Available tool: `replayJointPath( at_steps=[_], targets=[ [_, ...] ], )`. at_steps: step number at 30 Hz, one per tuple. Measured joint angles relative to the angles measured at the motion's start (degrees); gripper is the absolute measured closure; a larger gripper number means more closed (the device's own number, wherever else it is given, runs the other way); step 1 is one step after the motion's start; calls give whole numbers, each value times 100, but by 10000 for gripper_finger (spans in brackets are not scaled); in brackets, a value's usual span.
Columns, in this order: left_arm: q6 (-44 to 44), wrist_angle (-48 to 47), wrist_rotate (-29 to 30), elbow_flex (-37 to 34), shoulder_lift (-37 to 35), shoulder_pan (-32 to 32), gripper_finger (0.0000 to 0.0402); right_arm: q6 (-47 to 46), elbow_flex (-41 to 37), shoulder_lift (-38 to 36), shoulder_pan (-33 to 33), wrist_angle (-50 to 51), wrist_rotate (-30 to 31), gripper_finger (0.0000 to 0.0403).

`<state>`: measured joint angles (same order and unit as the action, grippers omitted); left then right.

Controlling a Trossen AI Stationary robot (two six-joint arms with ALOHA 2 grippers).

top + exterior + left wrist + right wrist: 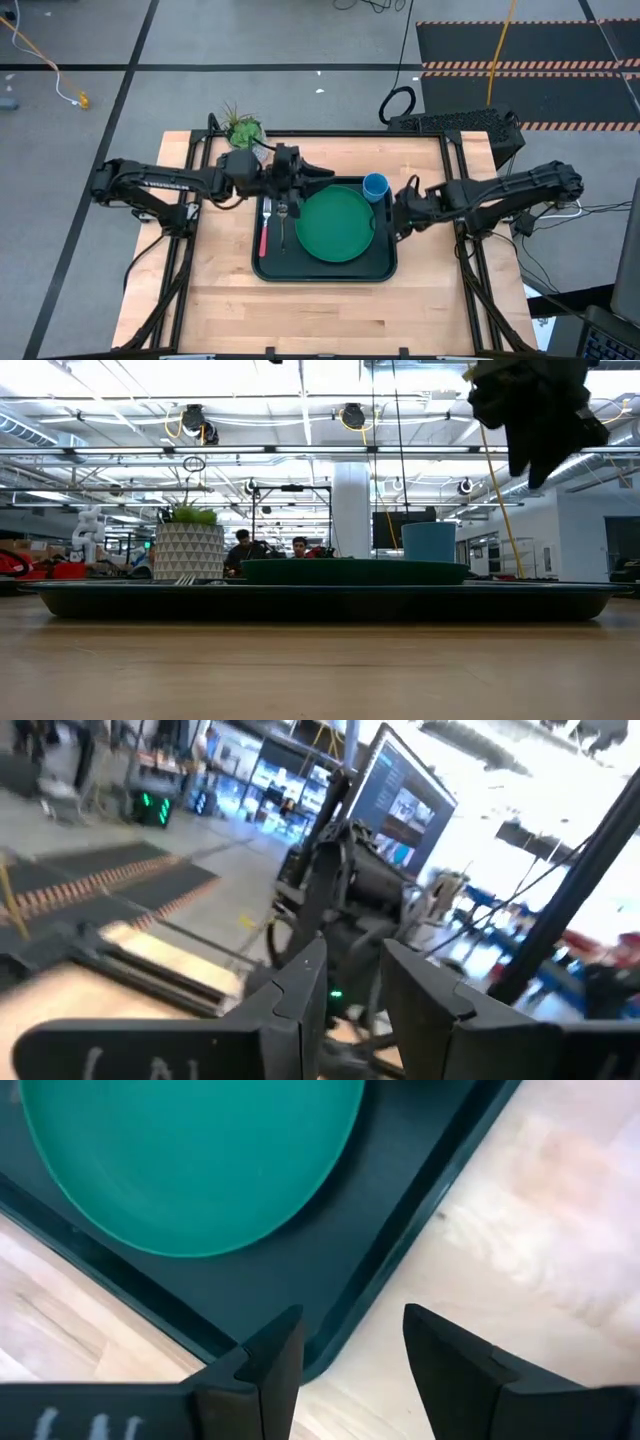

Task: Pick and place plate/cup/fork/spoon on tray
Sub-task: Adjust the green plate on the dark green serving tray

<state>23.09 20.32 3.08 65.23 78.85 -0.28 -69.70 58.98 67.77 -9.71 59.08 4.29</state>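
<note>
We see a wooden table on a grey floor, with an open lab hall behind it in the low view and two seated people far off. The tray sits mid-table, long side running left to right. In it: the plate flat at centre, filling most of the tray's depth; the cup upright at the far right corner, just beside the plate rim; the fork and spoon side by side in the left strip, between plate and tray rim. Both lie along the tray's short axis, heads toward the far edge, the fork's pink handle toward the near edge. A plant pot stands off the tray, at the far left of the table.

The left gripper hovers over the tray's far left part, above the cutlery heads; its fingers are parted and hold nothing. The right gripper hangs at the tray's right edge, over the rim; its fingers are parted too, empty, with the tray corner and bare wood below.

Bare wood lies open along the whole near side and both ends of the tray.
</note>
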Motion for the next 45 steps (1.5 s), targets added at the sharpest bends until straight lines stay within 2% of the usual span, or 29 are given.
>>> replayJointPath(
  at_steps=[7,10,13,19,23,28,34,40,43,45],
  targets=[
    [1119,-41,39,-13,-227,-115,303,-227,-672,-17,-372,-1642,-283,236],
    [1304,-150,55,-9,-287,-185,303,-284,-772,-17,-496,-2343,154,236],
    [1250,-668,73,-12,-434,-353,303,-379,-778,-21,-459,-2606,329,236],
    [820,-1678,294,-11,-615,-455,303,-672,-820,-17,-418,-2264,473,236],
    [464,-2013,202,-2,-826,-372,303,-1075,-1018,-15,-388,-2351,663,236],
    [-175,-2856,51,-4,-1430,-311,303,-1442,-1264,66,-326,-2631,717,236],
    [-662,-3986,40,-4,-2264,-323,303,-1372,-1252,231,-267,-2892,870,236],
    [-957,-4654,-162,-9,-2618,-323,303,-1169,-899,447,-254,-3065,934,236],
    [-1108,-4829,-198,-9,-2699,-323,303,-679,-572,466,-255,-3724,1264,236],
    [-1116,-4874,-195,-9,-2708,-323,303,-198,-250,440,-257,-4568,1538,236]
  ],
)
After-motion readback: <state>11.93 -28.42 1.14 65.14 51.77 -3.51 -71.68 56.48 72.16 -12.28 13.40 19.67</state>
